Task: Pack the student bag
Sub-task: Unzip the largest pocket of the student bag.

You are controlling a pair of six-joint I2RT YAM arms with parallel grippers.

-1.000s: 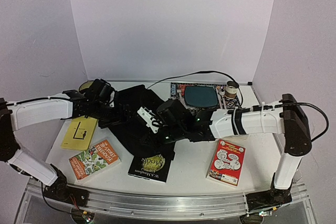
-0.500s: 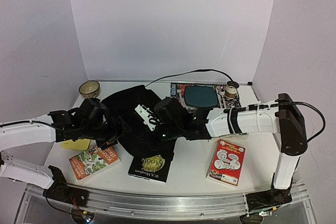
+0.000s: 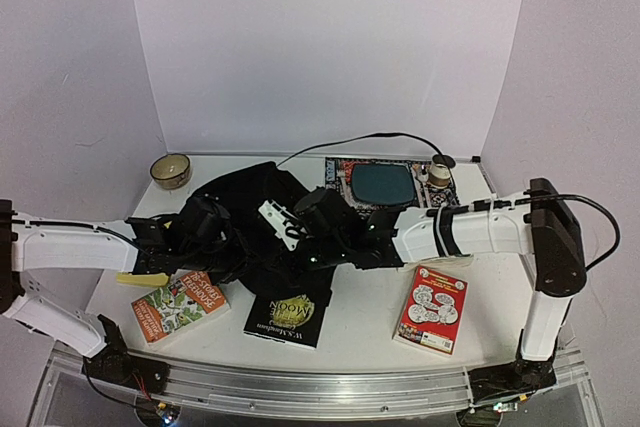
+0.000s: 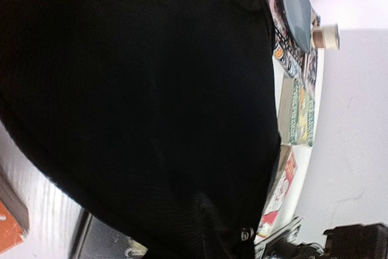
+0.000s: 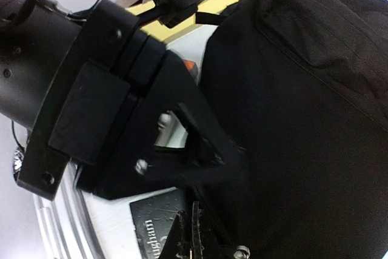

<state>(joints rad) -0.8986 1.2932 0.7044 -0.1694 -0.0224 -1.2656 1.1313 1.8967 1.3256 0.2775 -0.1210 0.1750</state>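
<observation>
The student bag (image 3: 255,202), a soft black backpack, lies crumpled mid-table and fills the left wrist view (image 4: 151,89). My left gripper (image 3: 238,249) is at the bag's near-left edge, shut on a fold of its fabric. In the right wrist view, the left gripper's dark fingers (image 5: 209,150) meet the bag's cloth (image 5: 303,119). My right gripper (image 3: 298,237) sits over the bag's middle, jaws shut on an edge of the bag (image 5: 191,235).
A black book (image 3: 288,315) lies at the bag's near edge, an orange-green book (image 3: 180,304) to its left, and a red-white book (image 3: 432,309) to the right. A yellow book (image 3: 140,276) peeks from under the left arm. Bowl (image 3: 171,170), magazine (image 3: 380,185) and tape roll (image 3: 440,167) stand at the back.
My left arm swung from the back left down to the bag's near-left edge and its jaws went from open to shut on the fabric. The bowl is uncovered. The right arm barely moved.
</observation>
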